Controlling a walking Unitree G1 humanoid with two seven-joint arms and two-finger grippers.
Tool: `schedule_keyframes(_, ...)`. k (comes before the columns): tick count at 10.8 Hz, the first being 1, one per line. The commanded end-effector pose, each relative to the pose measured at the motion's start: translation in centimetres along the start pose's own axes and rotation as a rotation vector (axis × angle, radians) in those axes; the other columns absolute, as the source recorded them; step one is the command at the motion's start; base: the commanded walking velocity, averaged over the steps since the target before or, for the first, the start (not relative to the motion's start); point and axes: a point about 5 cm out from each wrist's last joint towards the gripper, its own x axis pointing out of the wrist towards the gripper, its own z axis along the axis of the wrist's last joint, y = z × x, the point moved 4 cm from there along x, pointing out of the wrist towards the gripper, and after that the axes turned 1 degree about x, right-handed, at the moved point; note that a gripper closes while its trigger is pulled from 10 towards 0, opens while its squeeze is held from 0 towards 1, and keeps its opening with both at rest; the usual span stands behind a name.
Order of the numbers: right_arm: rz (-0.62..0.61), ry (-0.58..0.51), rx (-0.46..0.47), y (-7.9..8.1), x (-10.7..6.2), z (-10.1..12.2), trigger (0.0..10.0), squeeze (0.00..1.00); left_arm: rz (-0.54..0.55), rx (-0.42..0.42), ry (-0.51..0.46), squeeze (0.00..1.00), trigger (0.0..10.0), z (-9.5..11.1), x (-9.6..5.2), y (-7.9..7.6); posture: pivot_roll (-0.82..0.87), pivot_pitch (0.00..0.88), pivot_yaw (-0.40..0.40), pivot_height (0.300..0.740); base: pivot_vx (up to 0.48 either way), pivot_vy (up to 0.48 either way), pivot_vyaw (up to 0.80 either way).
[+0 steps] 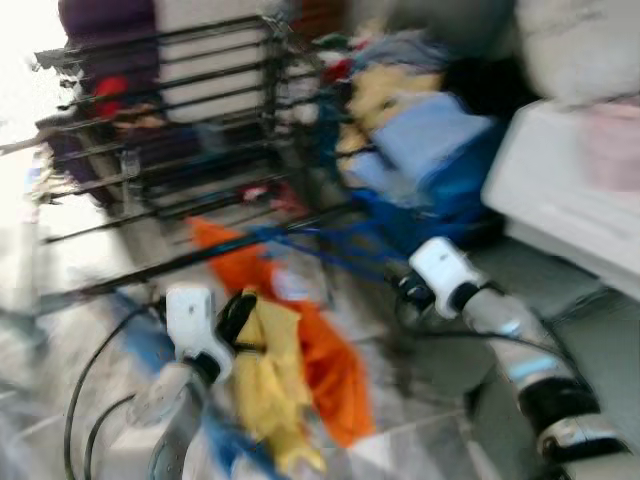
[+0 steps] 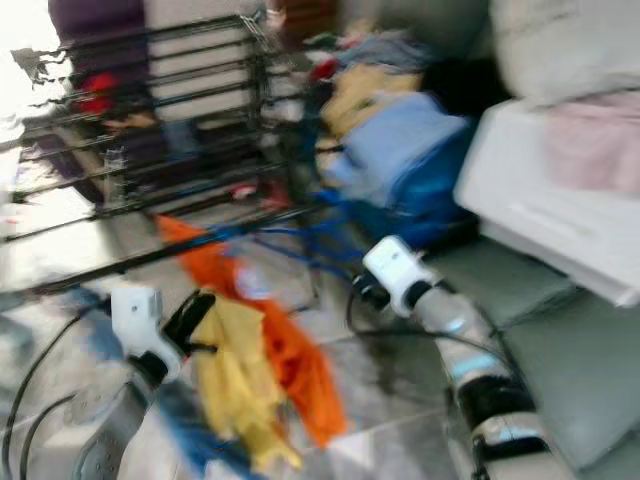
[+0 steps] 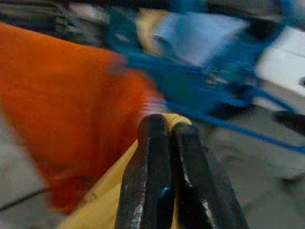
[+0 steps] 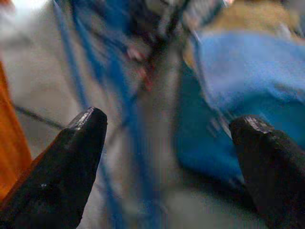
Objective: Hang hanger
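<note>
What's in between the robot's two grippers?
In the left eye view, orange cloth and yellow cloth hang between the left gripper and the right gripper. The left is pinching the yellow cloth; the right is open near blue hangers.

Blurred left hand (image 2: 200,305) beside yellow cloth (image 2: 235,375)

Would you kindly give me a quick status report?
Left gripper shut on yellow garment. Right gripper open, near blue hanger. Drying rack ahead; views blurred.
</note>
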Motion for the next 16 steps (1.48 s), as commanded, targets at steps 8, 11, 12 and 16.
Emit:
schedule_keyframes(8, 0.241, 0.095, 0.006, -1.2, -0.8, -1.5, 10.0, 0.00, 0.034, 0.037, -0.015, 0.00, 10.0, 0.7, 0.1, 0.8, -0.07, 0.000, 0.043, 0.740, 0.000, 0.000, 0.00)
schedule_keyframes(11, 0.305, 0.063, 0.101, -0.4, 0.7, 0.1, 10.0, 0.00, 0.019, 0.041, -0.004, 0.00, 10.0, 0.6, 0.4, 0.4, -0.07, 0.000, 0.041, 0.740, 0.000, 0.000, 0.00)
schedule_keyframes(12, 0.337, 0.062, 0.093, 0.2, 1.0, 0.4, 10.0, 0.00, 0.019, 0.042, -0.003, 0.00, 10.0, 0.6, 0.3, 0.4, -0.06, 0.000, 0.035, 0.740, 0.000, 0.000, 0.00)
schedule_keyframes(16, 0.417, 0.057, 0.099, 1.7, 1.8, 1.2, 0.0, 0.00, 0.018, 0.049, 0.011, 0.00, 10.0, 0.4, 0.2, 0.4, -0.05, 0.001, 0.035, 0.740, 0.000, 0.000, 0.00)
